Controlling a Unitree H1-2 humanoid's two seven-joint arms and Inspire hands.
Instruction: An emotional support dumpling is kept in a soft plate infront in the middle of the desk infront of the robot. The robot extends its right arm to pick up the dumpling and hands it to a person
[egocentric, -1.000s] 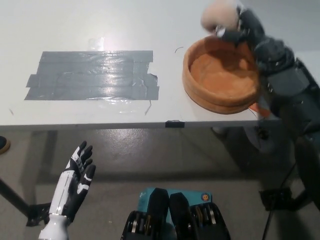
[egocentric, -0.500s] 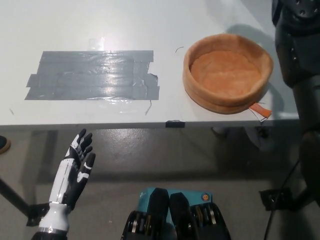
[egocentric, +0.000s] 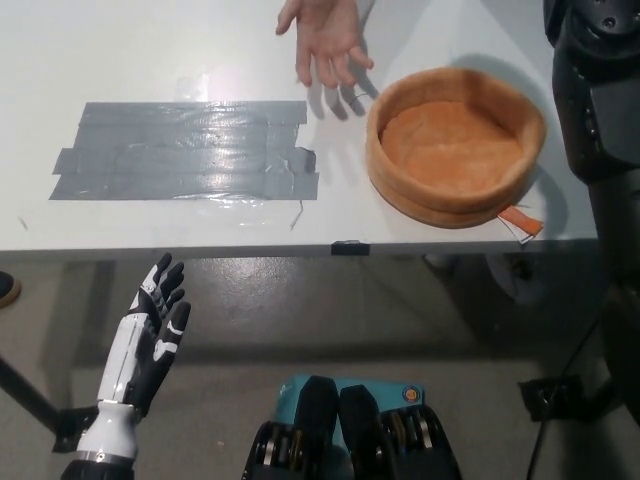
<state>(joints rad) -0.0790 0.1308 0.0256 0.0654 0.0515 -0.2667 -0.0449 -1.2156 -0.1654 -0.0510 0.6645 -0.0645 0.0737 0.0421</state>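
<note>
The black right arm (egocentric: 598, 110) runs up the right edge, but its hand is out of frame, so can't tell its grip, and the dumpling isn't visible anywhere. Just left of the arm sits the soft plate (egocentric: 455, 200), a round, fuzzy orange bowl shape, empty. New since half a second ago: a person's hand (egocentric: 325, 40), palm open, at the white bench's (egocentric: 150, 60) far edge. Grey tape patch (egocentric: 185, 150) lies left. White left hand (egocentric: 150, 345) rests below the near edge, fingers spread, holding nothing.
</note>
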